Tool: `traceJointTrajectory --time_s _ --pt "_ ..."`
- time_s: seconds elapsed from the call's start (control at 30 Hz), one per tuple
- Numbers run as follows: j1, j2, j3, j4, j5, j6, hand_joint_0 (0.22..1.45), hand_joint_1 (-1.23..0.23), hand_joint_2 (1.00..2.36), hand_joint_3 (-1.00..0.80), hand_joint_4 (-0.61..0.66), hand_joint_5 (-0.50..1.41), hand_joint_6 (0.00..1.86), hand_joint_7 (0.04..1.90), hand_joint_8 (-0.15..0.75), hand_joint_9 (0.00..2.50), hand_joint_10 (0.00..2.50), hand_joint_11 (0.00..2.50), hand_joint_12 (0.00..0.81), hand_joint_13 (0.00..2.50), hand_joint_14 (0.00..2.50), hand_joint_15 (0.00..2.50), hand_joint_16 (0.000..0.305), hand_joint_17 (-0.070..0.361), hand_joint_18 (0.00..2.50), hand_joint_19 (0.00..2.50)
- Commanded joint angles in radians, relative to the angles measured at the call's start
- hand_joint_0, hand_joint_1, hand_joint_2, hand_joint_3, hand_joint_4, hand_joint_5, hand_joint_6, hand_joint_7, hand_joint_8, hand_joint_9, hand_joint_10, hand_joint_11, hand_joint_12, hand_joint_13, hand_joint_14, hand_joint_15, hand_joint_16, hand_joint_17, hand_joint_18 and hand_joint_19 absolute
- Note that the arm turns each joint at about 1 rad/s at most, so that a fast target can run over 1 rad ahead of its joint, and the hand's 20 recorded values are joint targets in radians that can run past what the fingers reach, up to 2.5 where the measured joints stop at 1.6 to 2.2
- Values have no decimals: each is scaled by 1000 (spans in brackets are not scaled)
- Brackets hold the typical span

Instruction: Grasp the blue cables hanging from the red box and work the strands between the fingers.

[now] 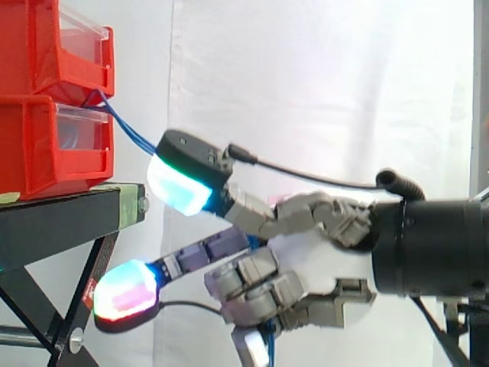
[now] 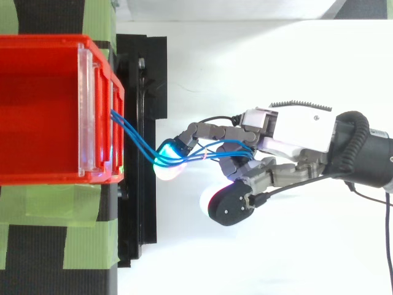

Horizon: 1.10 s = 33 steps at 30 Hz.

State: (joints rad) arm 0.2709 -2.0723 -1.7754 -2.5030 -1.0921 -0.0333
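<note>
We see the blue cables [image 2: 136, 137] leaving the front of the red box [image 2: 37, 92], which sits on the black stand [image 1: 53, 222]; they slope across the gap into the hand [image 2: 295, 126]; its fingers curl round the strands; a cyan-glowing fingertip [image 1: 179, 187] sits below them near the box.

Level arm [image 1: 435, 245] from the right, hand [image 1: 321, 256] with fingers curled round blue cables [image 2: 135, 137].
</note>
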Motion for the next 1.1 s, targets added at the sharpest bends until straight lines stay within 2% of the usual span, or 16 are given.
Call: traceJointTrajectory --time_s 0.0,0.1,0.17,0.37,0.6,0.83,0.87,0.97,1.07 --pt "1 44 4 -46 -2 6 773 -556 1000 -1000 282 42 9 1035 412 652 2500 2417 506 1006 2500 1570 57 128 1265 829" --pt "-6 80 4 -91 -2 -3 773 -556 1000 -1000 285 43 10 1031 412 652 2500 2417 506 1006 2500 1570 57 128 1265 829" --pt "-10 80 4 -102 -2 4 773 -556 1000 -1000 288 43 10 1032 412 652 2500 2417 506 1006 2500 1570 57 128 1265 829" --pt "-13 80 4 -102 -2 24 773 -556 1000 -1000 288 49 9 1037 412 652 2500 2417 506 1006 2500 1570 57 128 1265 829" --pt "-13 80 5 -83 17 70 775 -557 1000 -1000 290 56 9 1042 412 652 2500 2417 506 1006 2500 1570 57 128 1265 829" --pt "-13 89 7 -82 21 86 777 -558 1000 -1000 287 73 10 1055 412 652 2500 2417 506 1006 2500 1570 57 128 1265 829" --pt "-13 121 8 -82 21 76 778 -558 1000 -1000 288 76 10 1058 412 652 2500 2417 506 1006 2500 1570 57 128 1265 829" --pt "-13 161 8 -88 37 33 785 -560 1000 -1000 292 100 10 1076 412 652 2500 2417 506 1006 2500 1570 57 128 1265 829" --pt "-15 172 8 -91 49 13 791 -564 1000 -1000 267 125 7 1130 412 652 2500 2417 506 1006 2500 1570 57 128 1265 829"
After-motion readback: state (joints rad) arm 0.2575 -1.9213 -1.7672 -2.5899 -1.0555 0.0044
